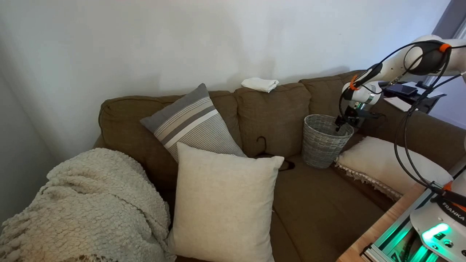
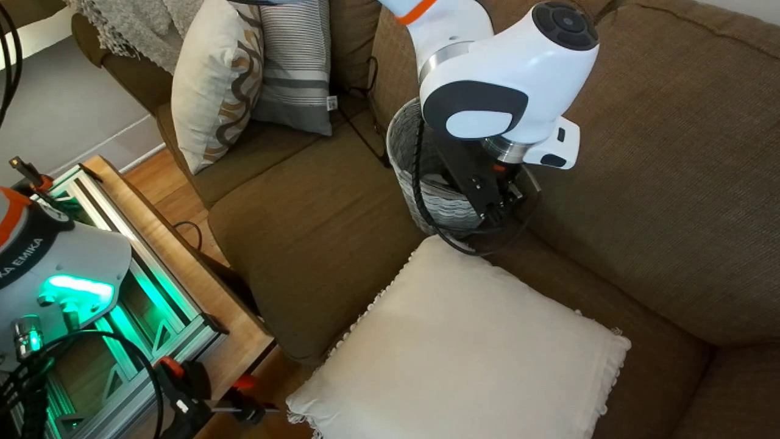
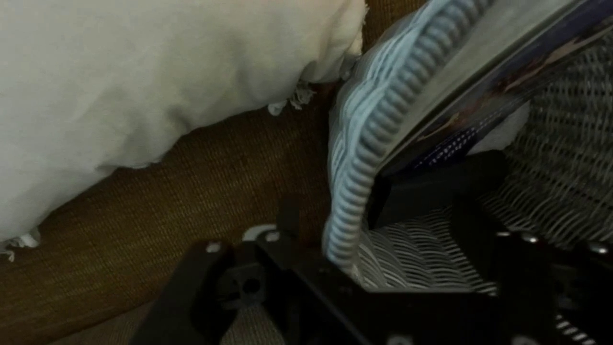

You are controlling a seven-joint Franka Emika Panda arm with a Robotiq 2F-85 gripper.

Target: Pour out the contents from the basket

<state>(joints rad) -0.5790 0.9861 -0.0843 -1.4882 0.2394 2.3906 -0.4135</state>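
Observation:
The grey woven basket (image 1: 322, 147) stands upright on the brown sofa seat, and the arm partly covers it in an exterior view (image 2: 442, 207). My gripper (image 3: 377, 211) reaches down over its rim (image 3: 352, 201), jaws apart: a dark finger (image 3: 289, 215) lies outside the wall, and the opposite one (image 3: 471, 215) is inside. The rim sits between them, nearer the outer finger; contact cannot be made out. Of the contents, the wrist view shows a printed flat item (image 3: 459, 139) with a dark purple cover, a whitish piece (image 3: 503, 129) and a dark block (image 3: 440, 187).
A fringed white pillow (image 2: 475, 347) lies close beside the basket. Across the seat are a large cream pillow (image 1: 225, 203), a striped grey pillow (image 1: 196, 123) and a black hanger (image 1: 264, 143). A white cloth (image 1: 260, 84) rests on the backrest. The arm's cable (image 2: 420, 183) loops by the basket.

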